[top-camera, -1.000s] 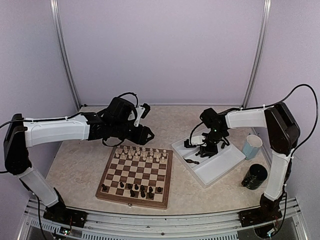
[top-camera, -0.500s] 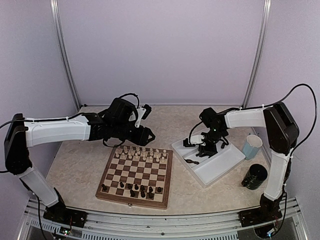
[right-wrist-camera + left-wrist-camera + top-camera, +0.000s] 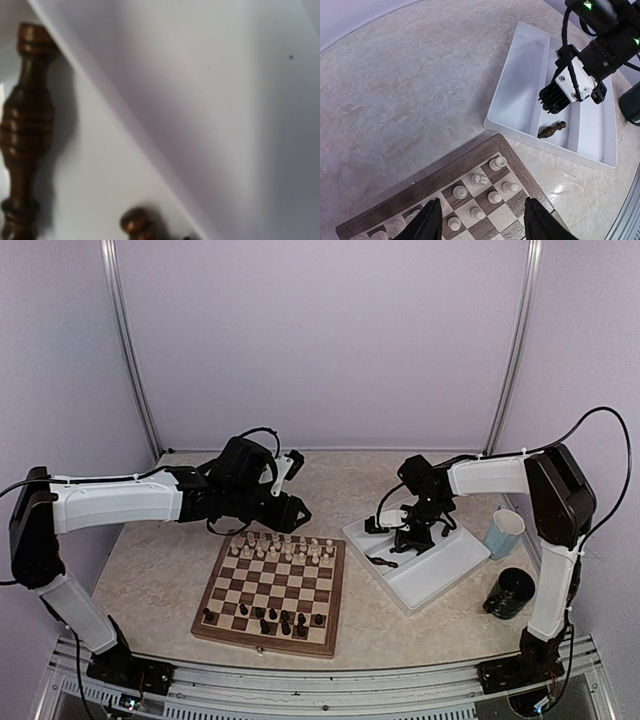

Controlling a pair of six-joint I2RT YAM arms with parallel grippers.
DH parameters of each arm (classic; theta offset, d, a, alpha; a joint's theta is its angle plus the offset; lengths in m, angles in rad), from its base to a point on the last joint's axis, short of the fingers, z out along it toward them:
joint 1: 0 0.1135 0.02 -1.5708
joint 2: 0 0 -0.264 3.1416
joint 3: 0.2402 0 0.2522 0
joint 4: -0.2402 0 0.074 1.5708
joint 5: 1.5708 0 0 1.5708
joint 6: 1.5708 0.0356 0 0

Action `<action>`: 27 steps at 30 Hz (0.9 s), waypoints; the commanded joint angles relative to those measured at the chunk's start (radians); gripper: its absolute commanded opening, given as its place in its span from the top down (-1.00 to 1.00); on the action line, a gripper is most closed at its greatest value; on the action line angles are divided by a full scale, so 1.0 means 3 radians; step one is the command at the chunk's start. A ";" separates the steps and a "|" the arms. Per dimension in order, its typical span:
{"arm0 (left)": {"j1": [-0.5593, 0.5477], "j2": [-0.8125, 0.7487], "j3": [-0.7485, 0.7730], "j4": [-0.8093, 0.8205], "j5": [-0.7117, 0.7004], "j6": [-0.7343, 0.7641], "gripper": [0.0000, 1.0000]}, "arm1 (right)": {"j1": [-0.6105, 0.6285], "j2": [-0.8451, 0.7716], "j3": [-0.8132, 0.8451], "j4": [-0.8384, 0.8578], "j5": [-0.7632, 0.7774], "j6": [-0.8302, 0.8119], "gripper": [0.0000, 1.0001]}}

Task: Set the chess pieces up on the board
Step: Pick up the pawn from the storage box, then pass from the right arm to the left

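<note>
The board (image 3: 206, 590) lies in the middle, with cream chess pieces (image 3: 280, 545) on its far rows and dark ones (image 3: 270, 618) on the near rows. My left gripper (image 3: 295, 510) hovers open and empty over the board's far right corner (image 3: 445, 175), and cream pieces (image 3: 479, 179) show between its fingers (image 3: 432, 220). My right gripper (image 3: 410, 540) reaches down into the white tray (image 3: 440, 575). A dark piece (image 3: 551, 131) lies flat just beside it. The right wrist view shows that lying piece (image 3: 25, 130) and the round head of another dark piece (image 3: 137, 222) at the bottom edge. The right fingers are hidden.
A pale blue cup (image 3: 505, 532) stands right of the tray and a dark cup (image 3: 512, 592) nearer the front. The tray has a divider ridge (image 3: 540, 85). Purple walls close in the table on three sides.
The right gripper has edged slightly to the left inside the tray. The left arm has stayed where it was.
</note>
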 commanded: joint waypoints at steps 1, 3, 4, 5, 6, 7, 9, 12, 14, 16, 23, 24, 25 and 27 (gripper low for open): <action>-0.0023 0.0044 0.0081 0.0118 -0.0009 -0.0045 -0.11 | -0.0016 -0.0096 -0.0030 -0.0096 -0.0111 0.0110 0.75; -0.0038 0.0026 0.0056 0.0282 0.0008 -0.0118 -0.10 | -0.0026 -0.0182 0.0045 -0.0117 -0.0226 0.0240 0.79; -0.0060 0.0015 0.0041 0.0371 0.0015 -0.0146 -0.10 | -0.0029 -0.0223 0.0103 -0.0132 -0.0316 0.0327 0.80; -0.0082 -0.0007 0.0030 0.0479 0.0021 -0.0171 -0.09 | -0.0035 -0.0263 0.0160 -0.0156 -0.0441 0.0400 0.80; -0.0112 -0.0015 0.0027 0.0579 0.0017 -0.0202 -0.09 | -0.0038 -0.0303 0.0230 -0.0174 -0.0572 0.0485 0.80; -0.0141 -0.0023 0.0026 0.0701 0.0017 -0.0231 -0.08 | -0.0038 -0.0341 0.0291 -0.0190 -0.0709 0.0568 0.81; -0.0202 -0.0012 0.0026 0.0962 0.0009 -0.0311 -0.08 | -0.0039 -0.0415 0.0463 -0.0200 -0.1060 0.0731 0.81; -0.0240 0.0061 0.0034 0.1290 0.0058 -0.0460 -0.08 | -0.0035 -0.0501 0.0616 -0.0096 -0.1497 0.1088 0.82; -0.0248 0.0125 0.0052 0.1451 0.0093 -0.0568 -0.07 | -0.0038 -0.0563 0.0649 0.0024 -0.1783 0.1274 0.83; -0.0243 0.0215 0.0117 0.1523 0.0155 -0.0657 -0.06 | -0.0038 -0.0639 0.0615 0.0158 -0.1978 0.1421 0.83; -0.0243 0.0593 0.0453 0.1544 0.0600 -0.0818 0.04 | -0.0004 -0.0805 0.0380 0.0386 -0.2206 0.1546 0.82; -0.0243 0.0636 0.0471 0.1554 0.0643 -0.0842 0.07 | 0.0003 -0.0814 0.0361 0.0386 -0.2203 0.1534 0.82; -0.0243 0.0658 0.0476 0.1570 0.0670 -0.0863 0.10 | 0.0007 -0.0824 0.0346 0.0388 -0.2214 0.1524 0.82; -0.0238 0.0697 0.0481 0.1606 0.0699 -0.0888 0.16 | 0.0011 -0.0846 0.0329 0.0383 -0.2257 0.1508 0.81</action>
